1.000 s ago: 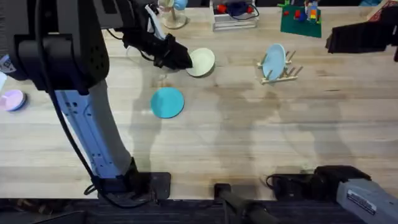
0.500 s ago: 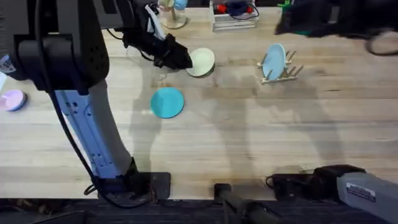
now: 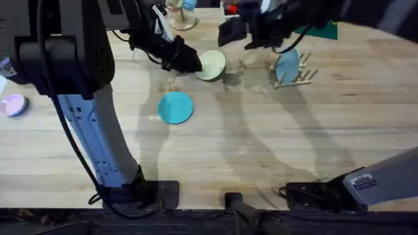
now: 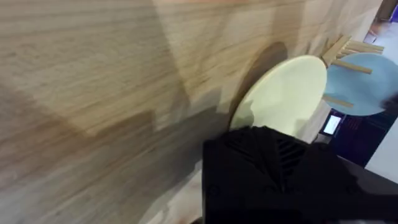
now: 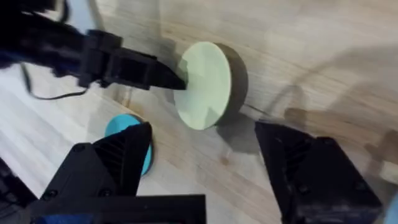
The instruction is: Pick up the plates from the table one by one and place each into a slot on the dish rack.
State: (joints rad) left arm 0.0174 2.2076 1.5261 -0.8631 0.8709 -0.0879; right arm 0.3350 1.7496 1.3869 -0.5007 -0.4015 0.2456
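Note:
The cream plate is tilted up off the table, with my left gripper shut on its left edge. In the left wrist view the plate rises just beyond the black fingers. The turquoise plate lies flat nearer the front. The dish rack stands to the right with a paler blue plate upright in a slot. My right gripper hovers open behind the cream plate. Its wrist view looks down on the cream plate, the left gripper and the turquoise plate.
A clear organiser and a green block set sit along the back edge, partly under the right arm. A pink dish lies at the far left. The left arm's tall column stands over the table's left side.
The right arm has swept in from the far right along the back edge, now reaching over the rack toward the cream plate. The left gripper and both plates have stayed put.

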